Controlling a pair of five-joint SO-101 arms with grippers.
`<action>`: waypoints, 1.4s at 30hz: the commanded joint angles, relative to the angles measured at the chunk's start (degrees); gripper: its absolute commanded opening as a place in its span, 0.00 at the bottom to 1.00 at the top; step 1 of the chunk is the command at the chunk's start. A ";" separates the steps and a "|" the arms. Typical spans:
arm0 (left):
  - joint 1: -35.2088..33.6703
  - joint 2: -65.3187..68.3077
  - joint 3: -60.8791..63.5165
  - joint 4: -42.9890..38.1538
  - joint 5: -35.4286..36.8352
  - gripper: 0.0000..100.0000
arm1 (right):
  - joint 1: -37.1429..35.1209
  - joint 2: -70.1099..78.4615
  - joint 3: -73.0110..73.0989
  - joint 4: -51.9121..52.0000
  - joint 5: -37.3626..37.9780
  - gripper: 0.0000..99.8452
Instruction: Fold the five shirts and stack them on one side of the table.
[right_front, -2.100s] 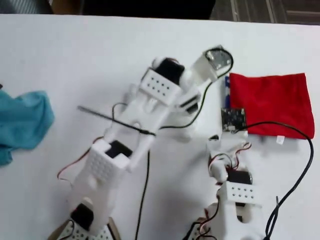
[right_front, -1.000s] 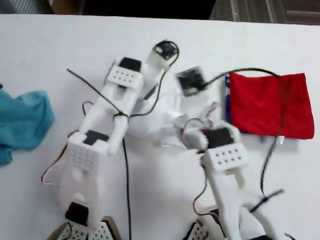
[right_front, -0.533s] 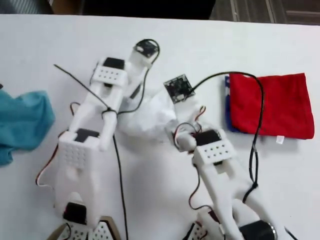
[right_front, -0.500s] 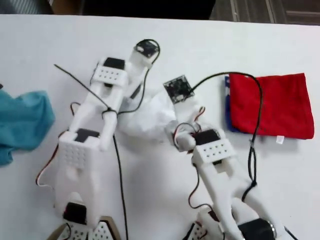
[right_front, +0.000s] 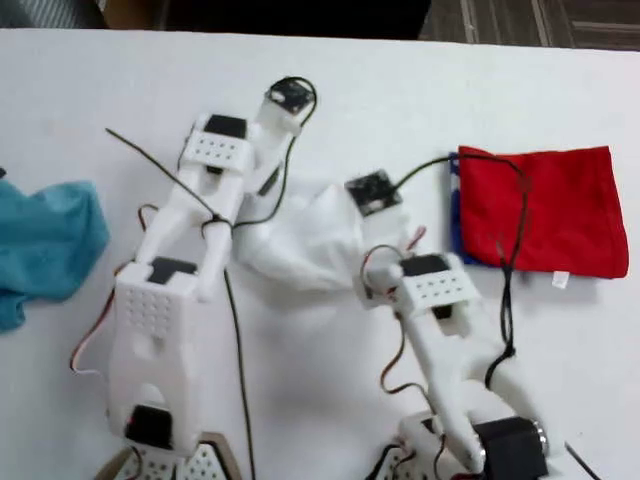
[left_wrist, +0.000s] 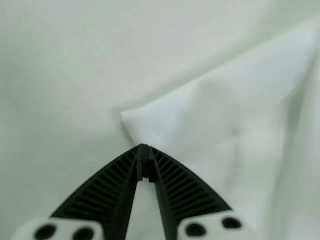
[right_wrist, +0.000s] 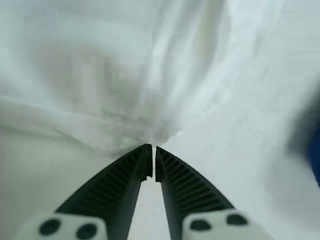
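Left wrist view: left gripper (left_wrist: 144, 156) clamps white shirt (left_wrist: 225, 115) corner at its tips. Right gripper (right_wrist: 149, 152) likewise; shallow bites may slip.

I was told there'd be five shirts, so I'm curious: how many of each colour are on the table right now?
white shirt: 1
red shirt: 1
blue shirt, an edge showing under the red one: 1
teal shirt: 1
Total: 4
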 joint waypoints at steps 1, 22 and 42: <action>-0.70 -1.23 -0.66 -0.53 0.18 0.03 | 2.51 0.04 -1.41 0.04 3.43 0.02; -0.44 -1.23 -22.90 28.13 2.64 0.03 | 4.79 28.09 -47.38 5.85 -4.57 0.02; -11.69 -0.70 -1.19 8.79 2.90 0.03 | -5.23 38.20 -61.98 15.08 -5.10 0.02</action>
